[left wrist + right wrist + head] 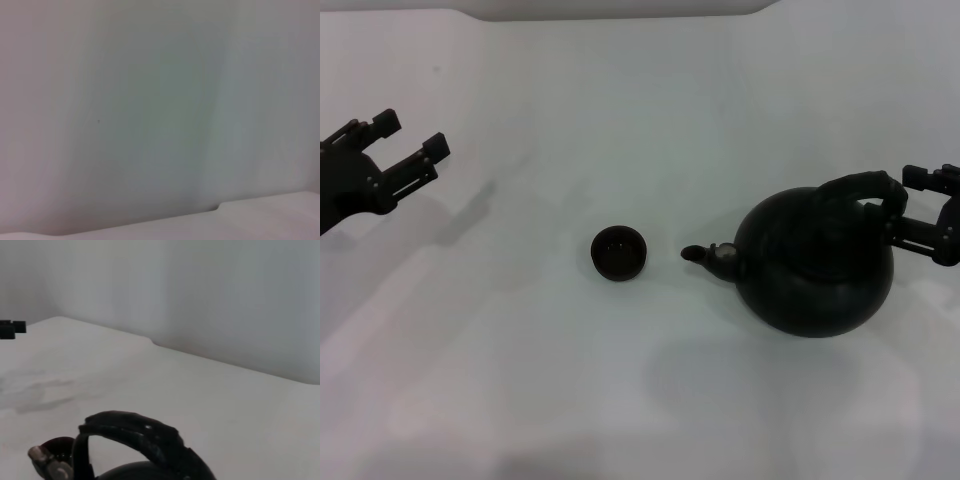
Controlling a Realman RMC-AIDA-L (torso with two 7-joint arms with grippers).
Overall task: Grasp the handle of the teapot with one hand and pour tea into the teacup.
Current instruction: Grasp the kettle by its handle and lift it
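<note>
The large round matte black teapot [817,265] sits at the frame's right on the white bench [640,400]. Its spout points left at the small dark teacup [618,252]. Its thick black arched handle [860,190] lies between the spread fingers of the right tool [924,205], which is far nearer than the released left tool [410,135], upper left.

One teapot [815,265], one teacup [618,252], two end effectors: left [412,135], right [920,205].

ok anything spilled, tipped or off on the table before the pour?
Nothing stands out. The teapot sits upright with its spout aimed at the teacup, which is also upright and apart from it. No liquid shows on the table. The right gripper is at the handle; the left gripper hovers open, far left.
</note>
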